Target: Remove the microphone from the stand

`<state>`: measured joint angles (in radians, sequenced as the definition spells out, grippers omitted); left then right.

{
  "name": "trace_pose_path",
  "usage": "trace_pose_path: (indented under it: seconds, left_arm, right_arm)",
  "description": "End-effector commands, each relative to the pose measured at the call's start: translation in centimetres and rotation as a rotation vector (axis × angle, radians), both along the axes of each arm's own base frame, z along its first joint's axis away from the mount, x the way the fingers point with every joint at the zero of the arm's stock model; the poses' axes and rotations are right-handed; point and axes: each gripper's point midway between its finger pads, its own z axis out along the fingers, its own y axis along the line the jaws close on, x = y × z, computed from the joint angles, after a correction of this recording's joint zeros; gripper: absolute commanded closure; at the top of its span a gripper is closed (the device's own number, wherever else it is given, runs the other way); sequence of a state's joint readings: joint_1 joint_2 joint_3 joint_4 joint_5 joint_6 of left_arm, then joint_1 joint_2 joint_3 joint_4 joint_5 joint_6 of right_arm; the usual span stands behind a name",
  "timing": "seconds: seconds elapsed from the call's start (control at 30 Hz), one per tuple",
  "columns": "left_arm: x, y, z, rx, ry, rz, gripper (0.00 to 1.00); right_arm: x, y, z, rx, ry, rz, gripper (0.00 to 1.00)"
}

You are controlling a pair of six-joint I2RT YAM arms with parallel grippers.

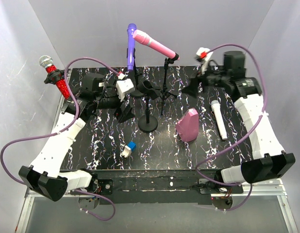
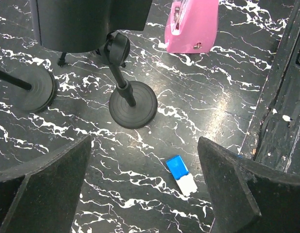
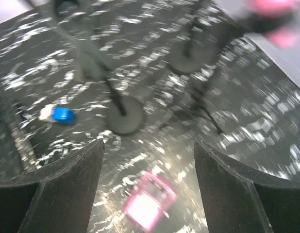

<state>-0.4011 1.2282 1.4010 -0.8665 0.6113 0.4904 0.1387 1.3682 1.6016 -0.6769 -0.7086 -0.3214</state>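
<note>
Top external: the white mic (image 1: 218, 119) lies on the table (image 1: 91, 145), just right of the bag (image 1: 188, 126). The centre stand (image 1: 148, 125) is empty. Left end effector (image 2: 145, 145) and right end effector (image 3: 149, 150) both gape, holding nothing. Your left arm crowds the stands, so a careless swing could topple one.

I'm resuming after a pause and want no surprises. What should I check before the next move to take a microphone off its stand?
1. Left gripper open and empty: ok.
2. Right gripper open and empty: ok.
3. Pink microphone seated on its black tripod stand: ok.
4. White microphone lying flat on the black marbled table, apart from the stands: ok.
5. Right wrist view sharp enough to aim: not ok, it is blurred.
</note>
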Motion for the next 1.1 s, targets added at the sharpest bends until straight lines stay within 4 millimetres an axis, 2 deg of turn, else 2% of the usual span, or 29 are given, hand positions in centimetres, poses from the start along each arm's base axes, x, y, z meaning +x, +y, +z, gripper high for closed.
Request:
trace_pose_path:
  seconds: [0.0, 0.1, 0.27, 0.4, 0.5, 0.63, 0.83, 0.97, 1.07]
  left_arm:
    - [-0.1, -0.2, 0.9, -0.041, -0.03, -0.006, 0.08]
    - [-0.4, 0.3, 0.7, -0.054, -0.022, 0.048, 0.07]
    - [-1.2, 1.4, 0.5, -0.059, -0.016, 0.121, 0.05]
    - [-1.7, 2.0, -0.1, -0.045, -0.039, 0.122, 0.05]
    - [-1.8, 1.9, -0.6, -0.055, -0.048, 0.12, 0.04]
    - [-1.1, 0.9, -1.7, -0.079, -0.053, 0.079, 0.05]
    - [2.8, -0.9, -3.7, -0.207, -0.041, 0.178, 0.09]
    - [4.7, -3.2, -5.8, -0.294, -0.014, 0.146, 0.14]
    - [6.4, -4.3, -7.3, -0.322, -0.022, 0.142, 0.22]
  right_arm:
    - [-3.0, 7.3, 1.9, 0.018, -0.097, 0.294, 0.19]
    - [-2.8, 10.8, 1.9, 0.024, -0.111, 0.347, 0.17]
    - [-1.4, 14.8, 3.0, 0.072, -0.144, 0.367, 0.12]
    - [-1.2, 16.5, 2.8, 0.065, -0.148, 0.416, 0.11]
    - [-0.8, 17.5, 1.3, 0.043, -0.12, 0.446, 0.12]
    - [-1.3, 18.0, -0.5, 0.035, -0.053, 0.497, 0.21]
    - [-2.2, 17.6, -1.0, 0.035, -0.005, 0.497, 0.58]
    - [-3.0, 16.7, -1.9, -0.002, -0.011, 0.496, 0.63]
    - [-3.8, 16.4, -2.5, -0.019, 0.006, 0.527, 0.66]
